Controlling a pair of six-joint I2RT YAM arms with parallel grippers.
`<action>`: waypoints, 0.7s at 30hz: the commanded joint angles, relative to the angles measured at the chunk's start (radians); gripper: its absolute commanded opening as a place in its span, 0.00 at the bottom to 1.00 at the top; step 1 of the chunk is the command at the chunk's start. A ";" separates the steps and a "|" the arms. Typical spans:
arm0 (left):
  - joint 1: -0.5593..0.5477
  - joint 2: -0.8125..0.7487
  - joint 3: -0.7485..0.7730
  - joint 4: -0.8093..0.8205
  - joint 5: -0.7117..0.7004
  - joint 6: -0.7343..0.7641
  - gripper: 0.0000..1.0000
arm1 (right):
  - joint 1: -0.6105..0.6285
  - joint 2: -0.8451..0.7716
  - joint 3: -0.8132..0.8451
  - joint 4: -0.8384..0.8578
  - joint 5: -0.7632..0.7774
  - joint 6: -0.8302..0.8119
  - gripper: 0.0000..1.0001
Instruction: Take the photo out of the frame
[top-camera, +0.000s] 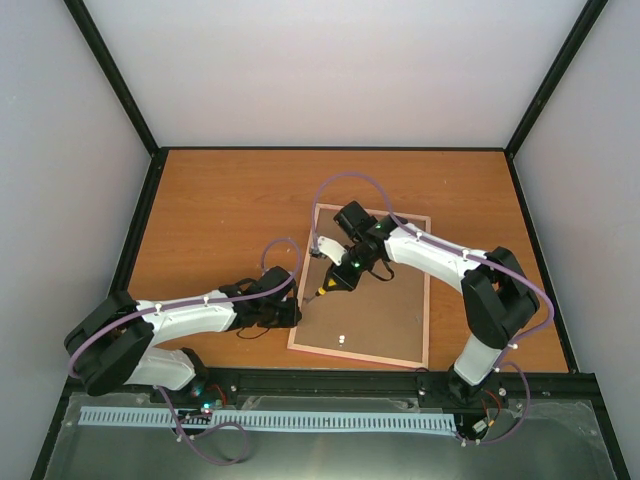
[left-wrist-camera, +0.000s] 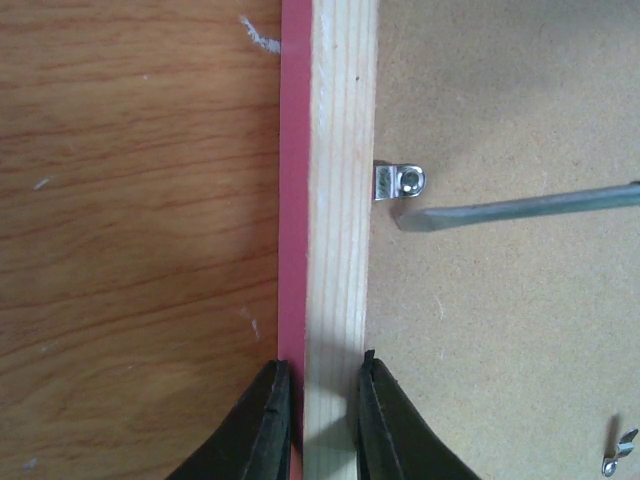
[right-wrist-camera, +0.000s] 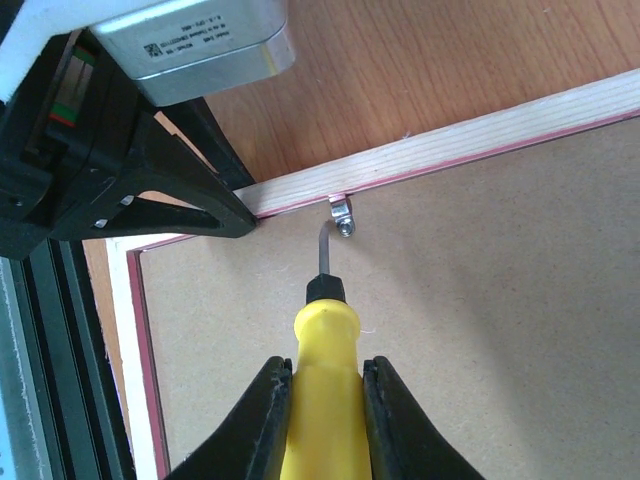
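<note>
The frame lies face down on the table, its brown backing board up and a thin pink border around it. The photo is hidden under the board. My left gripper is shut on the frame's left rail, one finger on the pink outer side and one on the inner side. My right gripper is shut on a yellow-handled screwdriver. Its blade reaches a small metal clip on the rail's inner edge.
A second small metal clip lies on the board near the frame's front edge. The wooden table is walled at the left, back and right. The left gripper's black body sits close beside the screwdriver tip.
</note>
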 joint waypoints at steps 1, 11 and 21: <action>-0.008 0.019 -0.030 -0.001 -0.012 -0.059 0.01 | 0.007 0.019 0.031 -0.004 0.047 0.012 0.03; -0.008 0.023 -0.030 0.001 -0.012 -0.055 0.01 | 0.007 0.037 0.041 -0.008 0.057 0.013 0.03; -0.008 0.024 -0.034 0.006 -0.013 -0.056 0.01 | 0.015 0.048 0.049 -0.020 -0.001 0.000 0.03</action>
